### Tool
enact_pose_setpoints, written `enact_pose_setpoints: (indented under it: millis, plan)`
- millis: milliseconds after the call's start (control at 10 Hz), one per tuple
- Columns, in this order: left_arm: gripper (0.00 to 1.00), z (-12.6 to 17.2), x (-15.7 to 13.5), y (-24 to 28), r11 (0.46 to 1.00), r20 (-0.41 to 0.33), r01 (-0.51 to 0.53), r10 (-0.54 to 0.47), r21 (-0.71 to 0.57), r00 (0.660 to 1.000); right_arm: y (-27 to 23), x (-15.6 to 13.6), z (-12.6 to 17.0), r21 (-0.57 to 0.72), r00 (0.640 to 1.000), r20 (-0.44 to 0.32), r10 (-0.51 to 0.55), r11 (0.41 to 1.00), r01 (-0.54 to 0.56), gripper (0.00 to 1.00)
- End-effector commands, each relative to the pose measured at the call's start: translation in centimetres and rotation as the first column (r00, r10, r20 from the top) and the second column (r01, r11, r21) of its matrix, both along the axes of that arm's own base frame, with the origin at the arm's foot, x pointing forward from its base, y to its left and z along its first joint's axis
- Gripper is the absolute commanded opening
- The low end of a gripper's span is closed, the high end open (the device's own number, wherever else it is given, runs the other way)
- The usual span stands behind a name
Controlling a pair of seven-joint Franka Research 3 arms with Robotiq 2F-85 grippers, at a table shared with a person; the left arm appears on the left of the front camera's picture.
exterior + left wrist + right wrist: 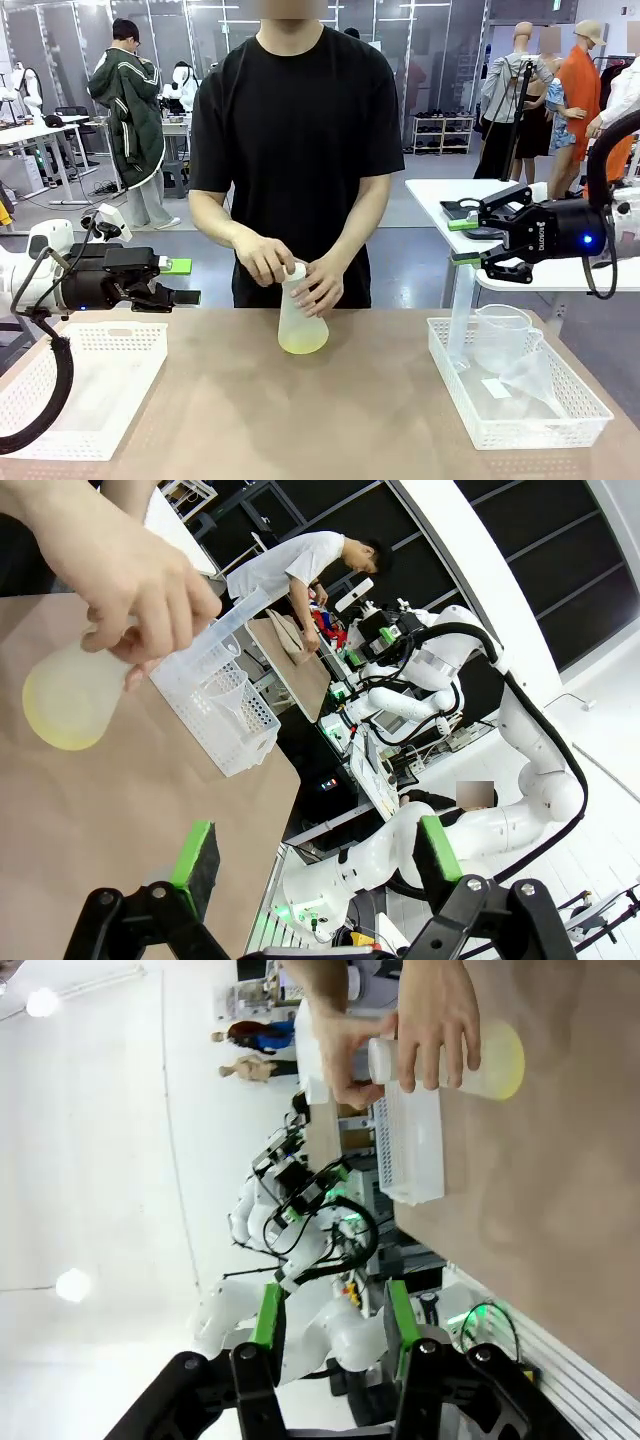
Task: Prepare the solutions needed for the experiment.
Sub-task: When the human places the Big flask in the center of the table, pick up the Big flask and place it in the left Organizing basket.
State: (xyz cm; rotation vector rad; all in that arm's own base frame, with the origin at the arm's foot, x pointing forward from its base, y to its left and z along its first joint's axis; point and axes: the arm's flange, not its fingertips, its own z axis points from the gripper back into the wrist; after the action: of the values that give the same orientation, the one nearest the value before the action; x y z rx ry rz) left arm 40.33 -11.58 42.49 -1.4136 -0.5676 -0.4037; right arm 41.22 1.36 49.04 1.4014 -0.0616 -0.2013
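- Solutions (303, 343): a pale yellow-green, see-through layer, lying shallow in the base of the frosted flask (298, 312). The flask stands on the table (300, 420) at mid-width, toward the far edge.
- Long axis of the flask: upright, with the wide base down and the narrow neck pointing up. We see no tilt.
- Person's hands (322, 285): both are closed about the neck and mouth, so we judge the upper part barred to any grip.
- Left gripper (181, 281): fingers spread wide and empty, pointing toward the flask, which lies to its right and lower. We judge this the nearer arm.
- Right gripper (462, 241): fingers apart and empty, pointing leftward. The flask lies to its left, lower and farther off.
- Approach, as we judge it: sideways at the flask's body, across the upright axis.
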Motion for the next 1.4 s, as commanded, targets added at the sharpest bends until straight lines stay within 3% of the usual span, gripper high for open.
enact_pose_setpoints:
  millis: [0, 200, 400, 1300]
  plan:
    - [1.0, 0.18, 0.04, -0.09, 1.0, -0.005, 0.0, 0.0, -0.025, 1.0, -0.56, 0.62, -0.84, 0.035, 1.0, -0.003, 0.01, 0.999, -0.01, 0.51]
    - [1.0, 0.18, 0.04, -0.09, 1.0, -0.005, 0.0, 0.0, -0.025, 1.0, -0.52, 0.54, -0.95, 0.03, 1.0, 0.0, 0.005, 1.0, -0.005, 0.51]
    - [1.0, 0.18, 0.04, -0.09, 1.0, -0.005, 0.0, 0.0, -0.025, 1.0, -0.3, 0.72, -0.82, -0.007, 0.999, -0.046, -0.025, 1.0, 0.025, 0.51]
    - [1.0, 0.18, 0.04, -0.09, 1.0, -0.005, 0.0, 0.0, -0.025, 1.0, -0.71, 0.32, -1.24, 0.023, 1.0, -0.029, 0.006, 1.0, -0.005, 0.51]
